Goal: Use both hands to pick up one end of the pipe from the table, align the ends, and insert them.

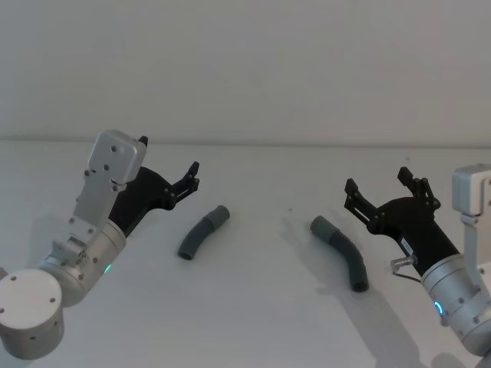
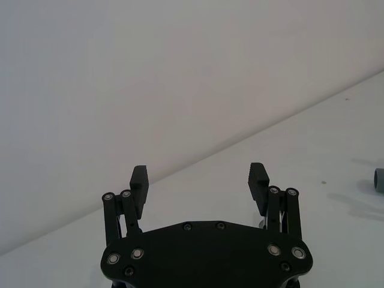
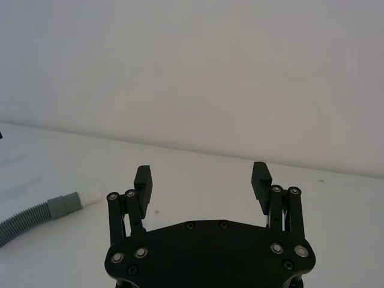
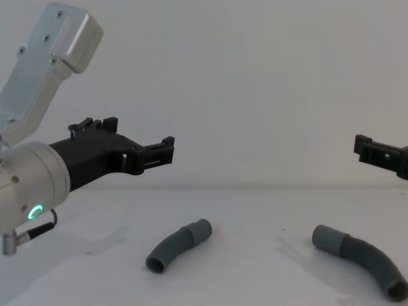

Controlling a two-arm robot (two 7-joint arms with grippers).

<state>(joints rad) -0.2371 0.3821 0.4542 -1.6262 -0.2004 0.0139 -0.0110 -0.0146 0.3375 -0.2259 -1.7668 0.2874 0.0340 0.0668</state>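
Note:
Two dark grey ribbed pipe pieces lie apart on the white table (image 1: 253, 322). The short piece (image 1: 203, 232) (image 4: 178, 245) is at centre-left, its smooth cuff pointing back and right. The right wrist view shows that cuff with a white tip (image 3: 63, 204). At centre-right lies the longer piece (image 1: 341, 249) (image 4: 360, 258), cuff end toward the middle. My left gripper (image 1: 169, 157) (image 2: 198, 177) (image 4: 139, 135) hovers open, left of and behind the short piece. To the right of the long piece, my right gripper (image 1: 377, 182) (image 3: 203, 174) also hangs open above the table. Neither touches a pipe.
A plain pale wall (image 1: 245, 69) stands behind the table's back edge. A grey pipe end (image 2: 379, 180) shows at the edge of the left wrist view; I cannot tell which piece it is. One finger (image 4: 364, 146) of the right gripper enters the chest view from the right.

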